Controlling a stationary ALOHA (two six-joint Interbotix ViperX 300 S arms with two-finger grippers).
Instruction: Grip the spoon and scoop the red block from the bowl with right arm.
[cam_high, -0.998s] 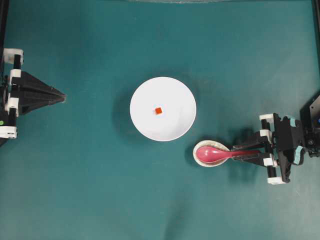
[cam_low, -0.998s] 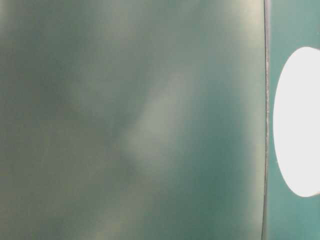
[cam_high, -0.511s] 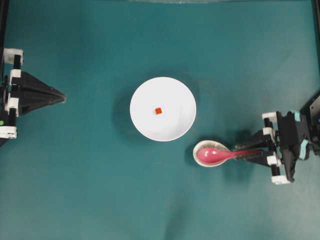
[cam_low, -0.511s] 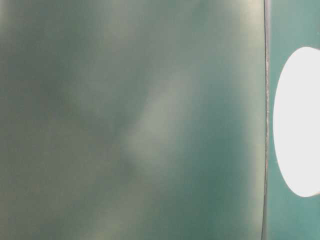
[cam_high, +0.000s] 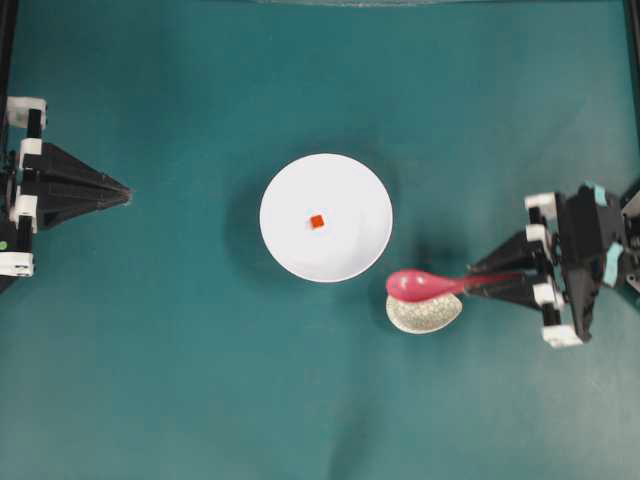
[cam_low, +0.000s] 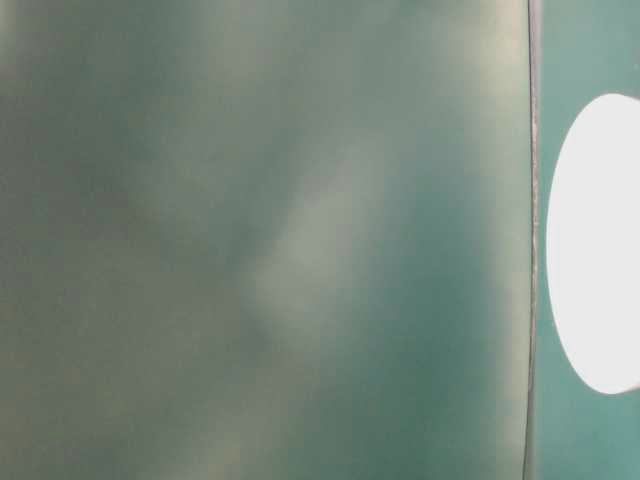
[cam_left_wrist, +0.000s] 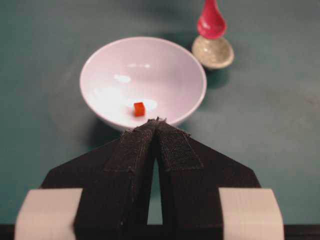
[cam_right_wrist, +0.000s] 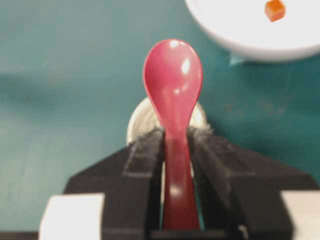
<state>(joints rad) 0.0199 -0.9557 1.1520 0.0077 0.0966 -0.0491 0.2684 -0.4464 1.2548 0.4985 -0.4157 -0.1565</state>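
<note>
My right gripper (cam_high: 478, 283) (cam_right_wrist: 176, 134) is shut on the handle of the pink-red spoon (cam_high: 425, 285) (cam_right_wrist: 173, 85) (cam_left_wrist: 211, 21). The spoon hangs level, its scoop lifted just above the speckled egg-shaped dish (cam_high: 423, 313). The white bowl (cam_high: 345, 255) (cam_left_wrist: 170, 60) stands in the middle of the table, just up and left of the scoop, with the tiny red block (cam_high: 316, 221) (cam_left_wrist: 139, 108) (cam_right_wrist: 275, 9) lying loose inside it. My left gripper (cam_high: 124, 190) (cam_left_wrist: 156, 123) rests at the far left, shut and empty, pointing at the bowl.
The speckled dish (cam_left_wrist: 213, 52) (cam_right_wrist: 137, 120) sits on the teal mat right under the spoon, beside the bowl's lower right rim. The table-level view is a blur with only a white oval shape (cam_low: 595, 245) at its right edge.
My right gripper has lifted the spoon out of the speckled dish and carried it slightly toward the bowl. The left arm has not moved.
</note>
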